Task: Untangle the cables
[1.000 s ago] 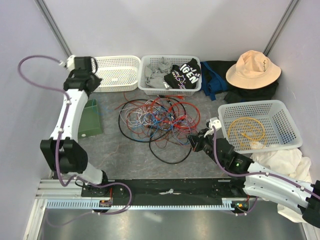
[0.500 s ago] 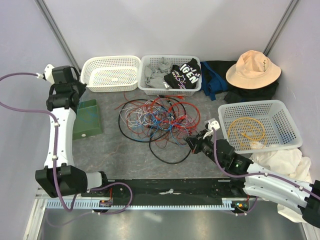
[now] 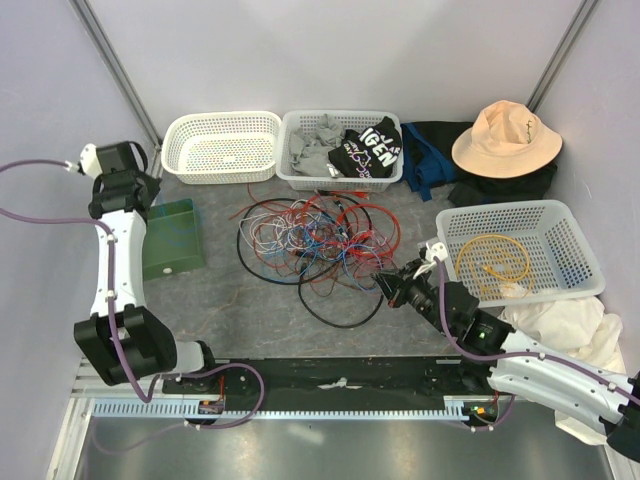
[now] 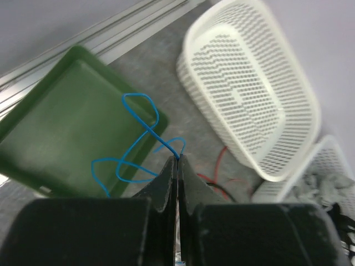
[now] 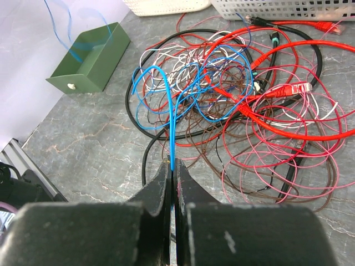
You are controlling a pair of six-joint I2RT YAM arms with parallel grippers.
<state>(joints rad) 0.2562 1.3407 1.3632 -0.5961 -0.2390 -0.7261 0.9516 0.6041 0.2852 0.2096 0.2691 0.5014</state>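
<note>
Untangling step: the robot is handling two blue wires at once. One is hanging free of the heap and the other is being held at the heap's edge, so the job looks to be in its middle stage.
Left gripper (image 4: 177,159): its jaws are pressing together on the end of a single blue strand (image 4: 137,123). The strand is dangling in loose loops over the green tray (image 4: 50,130) at the left edge of the tabletop (image 3: 230,300).
Right gripper (image 5: 172,166): its jaws are clamping shut on a blue wire (image 5: 171,119) at the near side of the heap. The wire is running straight away from the fingers and arching back into the tangle.
Cables (image 3: 318,240): red, black, white, brown and blue ones are lying knotted in the middle of the tabletop. A yellow cable (image 3: 492,262) is sitting coiled in the white basket (image 3: 570,275) at the right edge.
Doubt: how far the blue wire is threading under its neighbours is not showing clearly.
Next move, left: this is calling for lowering the strand until its loops are landing inside the tray walls, and only then letting go.
Next move, right: this is calling for a slow pull toward the near edge, easing off if red or brown loops are dragging along.
</note>
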